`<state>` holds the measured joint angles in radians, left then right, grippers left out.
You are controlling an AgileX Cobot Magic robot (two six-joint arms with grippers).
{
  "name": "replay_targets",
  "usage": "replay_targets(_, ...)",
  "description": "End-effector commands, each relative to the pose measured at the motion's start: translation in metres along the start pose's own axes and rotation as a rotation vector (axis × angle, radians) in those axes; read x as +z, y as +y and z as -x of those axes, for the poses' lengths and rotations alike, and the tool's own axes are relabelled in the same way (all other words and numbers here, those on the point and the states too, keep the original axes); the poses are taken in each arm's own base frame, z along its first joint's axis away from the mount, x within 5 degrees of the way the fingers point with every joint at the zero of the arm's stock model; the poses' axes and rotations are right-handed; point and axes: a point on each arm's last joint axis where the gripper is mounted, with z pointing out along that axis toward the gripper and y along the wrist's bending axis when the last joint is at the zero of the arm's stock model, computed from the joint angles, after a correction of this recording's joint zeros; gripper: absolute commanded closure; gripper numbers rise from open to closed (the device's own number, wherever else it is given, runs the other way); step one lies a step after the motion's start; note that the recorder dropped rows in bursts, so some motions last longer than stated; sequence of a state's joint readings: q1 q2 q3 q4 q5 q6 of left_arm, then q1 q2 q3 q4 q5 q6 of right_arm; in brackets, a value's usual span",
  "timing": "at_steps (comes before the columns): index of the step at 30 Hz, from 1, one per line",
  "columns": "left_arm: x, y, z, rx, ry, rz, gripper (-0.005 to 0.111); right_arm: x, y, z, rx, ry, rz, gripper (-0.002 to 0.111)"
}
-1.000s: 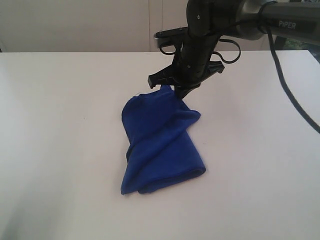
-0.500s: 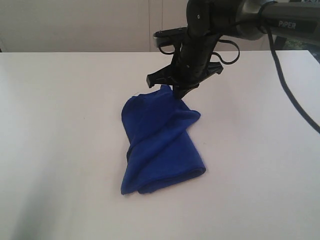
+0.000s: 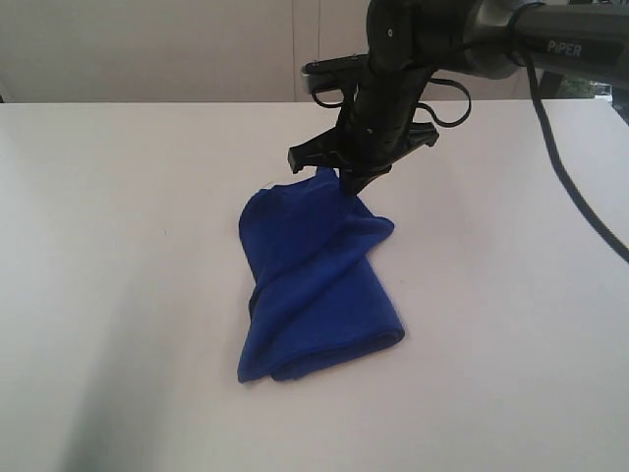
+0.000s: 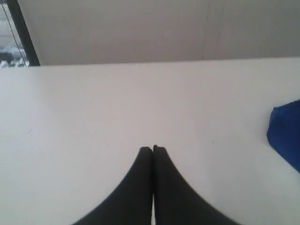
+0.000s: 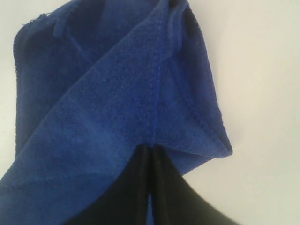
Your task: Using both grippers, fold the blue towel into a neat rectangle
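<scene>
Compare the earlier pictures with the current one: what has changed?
The right gripper, shut above the towel, edged very slightly leftward in the exterior view. The towel's folded bulk kept its place on the table.

One blue towel [image 3: 314, 285], one white table [image 3: 118, 246], two claws: left claw [image 4: 153, 149], right claw [image 5: 150, 147].

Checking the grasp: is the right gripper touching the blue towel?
Not touching. The right wrist view shows the right gripper, fingers shut, holding nothing above the blue towel.
</scene>
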<state>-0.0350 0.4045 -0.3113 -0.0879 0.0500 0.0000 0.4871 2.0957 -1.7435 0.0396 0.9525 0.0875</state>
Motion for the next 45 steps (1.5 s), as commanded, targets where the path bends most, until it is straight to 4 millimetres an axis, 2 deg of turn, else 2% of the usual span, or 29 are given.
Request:
replay_targets(1, 0.027, 0.000, 0.004, 0.024, 0.169, -0.015, 0.107, -0.003, -0.004, 0.000, 0.000, -0.001, -0.007, 0.108)
replay_targets(4, 0.050, 0.000, 0.000, 0.019, 0.305, -0.020, 0.107, -0.003, -0.004, 0.000, 0.000, -0.001, -0.007, 0.108)
replay_targets(9, 0.085, 0.001, 0.004, 0.035, 0.433, -0.027, 0.107, -0.003, -0.004, 0.000, 0.000, 0.001, -0.007, 0.108)
replay_targets(18, 0.134, 0.001, 0.033, 0.037, 0.526, -0.045, 0.107, -0.003, -0.004, -0.001, 0.000, 0.003, -0.007, 0.108)
replay_targets(26, 0.186, -0.001, 0.032, 0.035, 0.601, -0.063, 0.107, -0.003, -0.004, 0.000, 0.000, -0.001, -0.007, 0.108)
replay_targets(36, 0.262, -0.044, 0.029, 0.089, 0.646, -0.189, 0.107, -0.003, -0.004, 0.000, 0.000, -0.001, -0.007, 0.108)
replay_targets(41, 0.304, -0.077, 0.032, 0.053, 0.629, -0.273, 0.107, -0.003, -0.004, 0.000, 0.000, -0.001, -0.007, 0.108)
replay_targets(45, 0.324, -0.108, 0.024, 0.069, 0.645, -0.349, 0.107, -0.003, -0.004, -0.001, 0.004, 0.012, -0.002, 0.108)
